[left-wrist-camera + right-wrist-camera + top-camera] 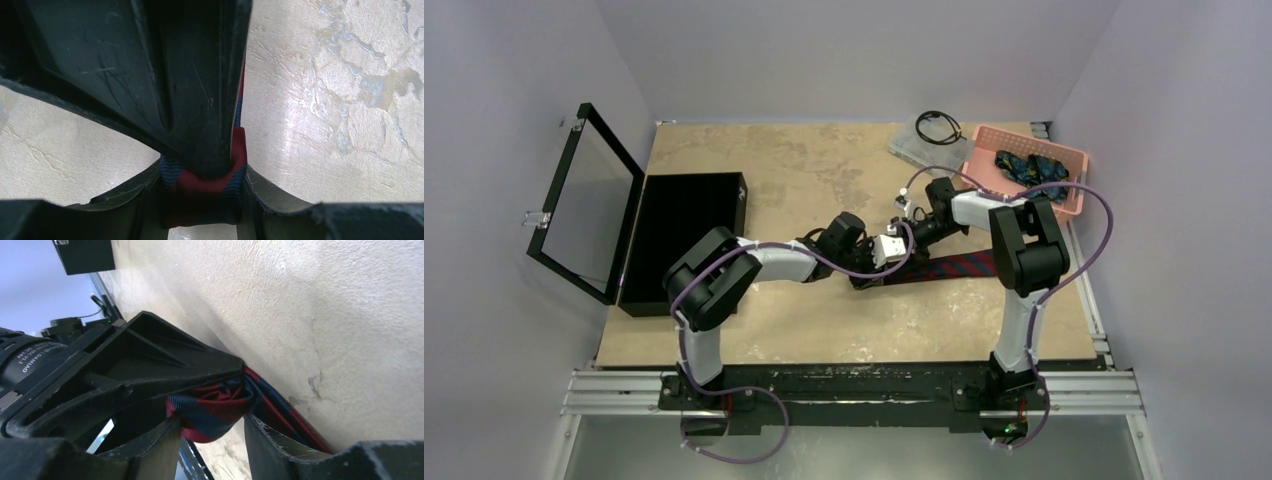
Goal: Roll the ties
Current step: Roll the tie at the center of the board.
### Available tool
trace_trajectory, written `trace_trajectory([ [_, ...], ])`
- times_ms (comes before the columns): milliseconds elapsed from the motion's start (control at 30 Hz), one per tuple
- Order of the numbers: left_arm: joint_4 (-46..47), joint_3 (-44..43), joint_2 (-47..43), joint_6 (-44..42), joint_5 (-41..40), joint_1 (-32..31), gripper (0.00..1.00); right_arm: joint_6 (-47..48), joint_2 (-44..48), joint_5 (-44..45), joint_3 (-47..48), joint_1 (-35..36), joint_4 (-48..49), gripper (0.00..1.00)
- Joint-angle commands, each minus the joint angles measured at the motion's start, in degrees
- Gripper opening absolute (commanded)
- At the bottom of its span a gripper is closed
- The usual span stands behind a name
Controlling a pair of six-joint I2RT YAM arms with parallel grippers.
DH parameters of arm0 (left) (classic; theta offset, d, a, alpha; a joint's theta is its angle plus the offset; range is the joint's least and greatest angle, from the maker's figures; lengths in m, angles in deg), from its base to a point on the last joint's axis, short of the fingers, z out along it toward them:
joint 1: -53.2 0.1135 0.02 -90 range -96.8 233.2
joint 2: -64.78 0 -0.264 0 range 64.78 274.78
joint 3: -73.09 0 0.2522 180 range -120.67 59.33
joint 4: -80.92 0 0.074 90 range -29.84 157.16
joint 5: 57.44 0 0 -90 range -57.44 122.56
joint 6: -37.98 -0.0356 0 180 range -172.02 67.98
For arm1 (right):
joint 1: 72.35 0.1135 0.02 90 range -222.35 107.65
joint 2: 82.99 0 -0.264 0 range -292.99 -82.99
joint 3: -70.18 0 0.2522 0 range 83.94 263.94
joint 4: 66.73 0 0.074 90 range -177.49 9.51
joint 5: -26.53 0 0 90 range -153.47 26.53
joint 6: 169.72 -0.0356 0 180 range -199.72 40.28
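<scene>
A blotchy tan table (pixel 804 170) stands between pale grey walls (pixel 844 50), with the maroon tie (pixel 959 265) lying right of centre. From overhead the crowded wrists hide its rolled end. Close up, the left gripper (pixel 202 205) is clamped on that roll, and the right gripper (pixel 210 440) flanks it, though I cannot tell whether it is pressing.

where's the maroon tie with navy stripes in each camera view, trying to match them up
top external: the maroon cloth tie with navy diagonal stripes lies flat just right of centre.
left wrist: the tie is bunched at bottom centre.
right wrist: the tie is bunched at bottom centre, a strip trailing to the lower right.
shared landmark: the beige mottled tabletop under it.
</scene>
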Motion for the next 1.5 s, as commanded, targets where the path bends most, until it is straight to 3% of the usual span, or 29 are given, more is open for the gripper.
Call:
trace_trajectory([
  [0, -7.2, 0.2, 2.5, -1.7, -3.4, 0.0, 0.22, -2.8, -1.0, -2.6, 0.7, 0.2, 4.1, 0.41],
  [100, -7.1, 0.4, 2.6, -1.8, -2.8, 0.0, 0.25, -1.4, -1.7, -1.4, 0.7, 0.1, 3.0, 0.04],
  [133, -6.8, 0.6, 2.4, -1.8, -2.0, 0.0, 0.28, -0.3, -2.0, -0.4, 0.7, 0.0, 1.7, 0.0],
  [233, -4.1, 1.7, 1.6, -0.6, 0.8, 0.8, 0.46, 3.0, -3.2, 3.5, -0.1, -1.1, -0.1, 0.0],
  [367, 3.3, 3.3, 1.0, 2.7, 6.2, 3.0, 0.58, 5.4, -4.6, 8.8, -1.1, -2.4, -0.6, 0.0],
  [633, 19.1, 6.6, 2.1, 5.5, 10.1, 3.3, 0.72, 4.2, -6.3, 17.4, -2.2, -2.6, 1.2, 0.0],
  [800, 25.6, 5.6, 5.2, 8.8, 9.5, 2.0, 0.74, 4.4, -5.9, 19.9, -2.9, -2.5, 2.1, 0.0],
  [867, 27.4, 4.7, 6.5, 10.7, 9.0, 1.2, 0.72, 4.0, -5.8, 19.8, -3.5, -2.5, 2.7, 0.0],
  [1033, 24.2, 4.2, 7.8, 7.7, 4.8, -0.5, 0.43, 3.9, -6.2, 17.4, -2.4, -2.2, 2.8, 0.0],
  [1100, 21.4, 5.5, 6.3, 5.7, 2.6, -0.6, 0.37, 4.6, -5.4, 16.0, -1.8, -2.2, 2.1, 0.0],
  [1200, 14.2, 7.4, 2.7, 3.1, -0.3, -0.6, 0.26, 6.1, -3.9, 14.3, -0.4, -2.4, -0.6, 0.14],
  [1300, 7.6, 8.6, -0.1, 0.5, -2.3, -0.5, 0.22, 8.3, -0.8, 12.3, 0.4, -3.6, -4.2, 0.28],
  [1467, -1.0, 6.3, 0.5, -3.0, -3.4, -0.5, 0.22, 10.3, 5.0, 6.7, 0.2, -4.0, -6.9, 0.35],
])
